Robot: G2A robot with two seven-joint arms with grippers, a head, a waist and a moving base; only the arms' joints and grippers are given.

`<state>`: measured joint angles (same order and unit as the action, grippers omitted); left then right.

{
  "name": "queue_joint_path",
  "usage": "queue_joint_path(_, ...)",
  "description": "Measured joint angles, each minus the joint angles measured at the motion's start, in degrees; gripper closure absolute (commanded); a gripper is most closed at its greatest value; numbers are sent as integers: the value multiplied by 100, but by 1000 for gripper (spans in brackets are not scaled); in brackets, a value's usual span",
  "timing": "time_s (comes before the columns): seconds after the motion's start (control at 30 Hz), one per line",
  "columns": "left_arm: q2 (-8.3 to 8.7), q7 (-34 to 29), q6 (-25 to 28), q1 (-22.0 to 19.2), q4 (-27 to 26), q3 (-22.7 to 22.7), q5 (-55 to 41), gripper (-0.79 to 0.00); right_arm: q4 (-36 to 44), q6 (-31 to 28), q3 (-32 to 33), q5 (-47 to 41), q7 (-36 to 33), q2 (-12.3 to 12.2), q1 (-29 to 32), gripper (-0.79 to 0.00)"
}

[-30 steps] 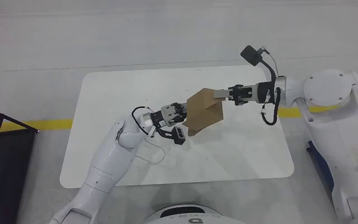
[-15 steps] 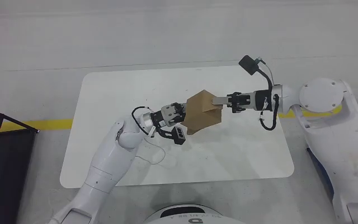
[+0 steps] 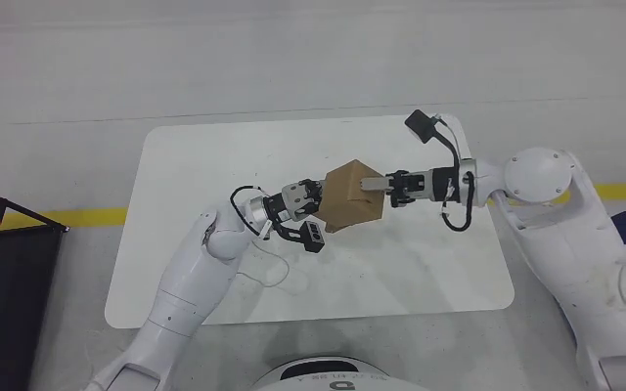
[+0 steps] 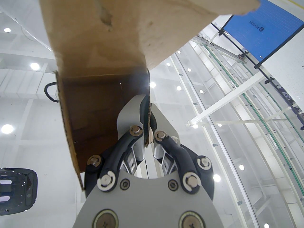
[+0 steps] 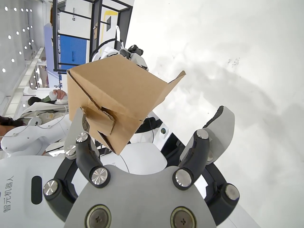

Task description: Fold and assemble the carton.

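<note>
Over the bench (image 3: 196,176) at the top view's centre, the carton (image 3: 349,194) hung by one wall pinched in the fingers (image 4: 130,119) of the left gripper (image 4: 146,119), so a push on its half-tucked flaps (image 5: 99,119) from the wide-open, empty fingers (image 5: 220,129) of the right gripper (image 3: 380,184) might have twisted it loose.

Left wrist view: carton (image 4: 95,36) upper panels cut off by frame edge. Top view: left gripper (image 3: 315,199) fingertips hidden under carton. Right wrist view: right gripper (image 5: 149,122), one finger (image 5: 72,132) partly behind carton flaps; contact unclear.
</note>
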<state>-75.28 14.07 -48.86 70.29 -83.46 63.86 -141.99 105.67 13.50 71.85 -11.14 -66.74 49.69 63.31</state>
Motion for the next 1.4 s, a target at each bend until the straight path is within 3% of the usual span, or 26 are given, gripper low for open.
queue_joint_path(0.2, 0, 0, 0, 0, 0, 0, 0, 0, -66, -101, 12, -178, 148, 6, 116, -727)
queue_joint_path(0.3, 0, 0, 0, 0, 0, 0, 0, 0, -58, -111, 59, -179, 158, -6, 178, -646)
queue_joint_path(0.6, 0, 0, 0, 0, 0, 0, 0, 0, 75, -98, 238, -146, 106, -59, 428, -625)
queue_joint_path(0.67, 0, 0, 0, 0, 0, 0, 0, 0, 100, -97, 253, -141, 96, -66, 463, -545)
queue_joint_path(1.33, 0, 0, 0, 0, 0, 0, 0, 0, 312, -150, 423, -47, 61, -136, 767, -489)
queue_joint_path(1.4, 0, 0, 0, 0, 0, 0, 0, 0, 316, -149, 414, -41, 64, -137, 766, -453)
